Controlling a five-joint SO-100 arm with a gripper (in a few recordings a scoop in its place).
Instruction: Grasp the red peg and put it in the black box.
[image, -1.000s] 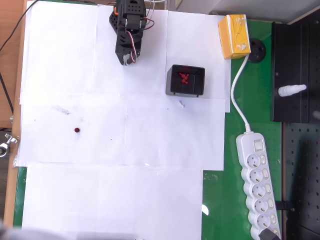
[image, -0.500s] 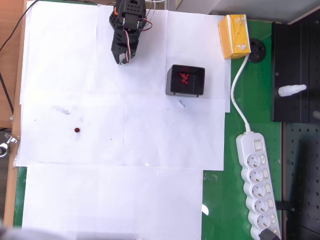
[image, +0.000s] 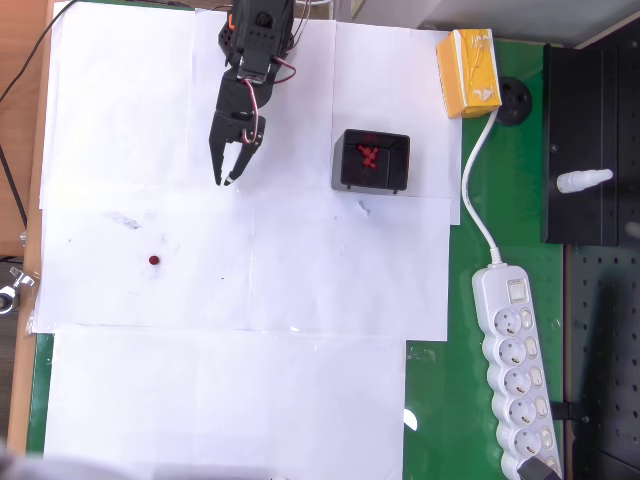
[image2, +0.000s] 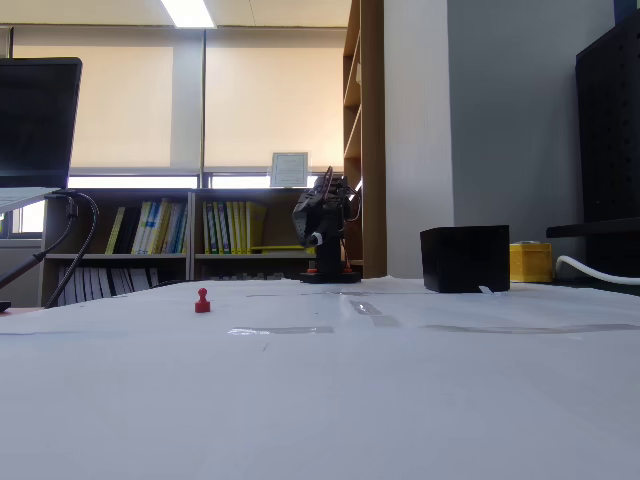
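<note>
The red peg (image: 153, 260) lies alone on the white paper sheets (image: 300, 400), in the left part of the overhead view. In the fixed view the same peg (image2: 202, 300) stands upright on the paper, with a round head on top, left of the arm's base.

The black box (image: 371, 161) sits at the middle of the overhead view, toward the far side of the table, well apart from the red peg. Inside it a bunch of small red pegs (image: 368, 156) is visible. In the fixed view the box (image2: 465, 258) appears as a dark cube at the right, and its inside cannot be seen from there.

The black arm reaches from the far edge toward the near side. Its gripper (image: 228, 172) points to the near-left in the overhead view, between the box and the red peg but closer to the box's row. The jaws stand a little apart, with a narrow gap between the two tips, and nothing is between them. In the fixed view the gripper (image2: 312, 237) is too small and dark to read.

A yellow carton (image: 468, 72) is at the far right of the paper. A white power strip (image: 514, 375) lies on the green mat (image: 450, 400) at the right, and its cable runs toward the carton.
</note>
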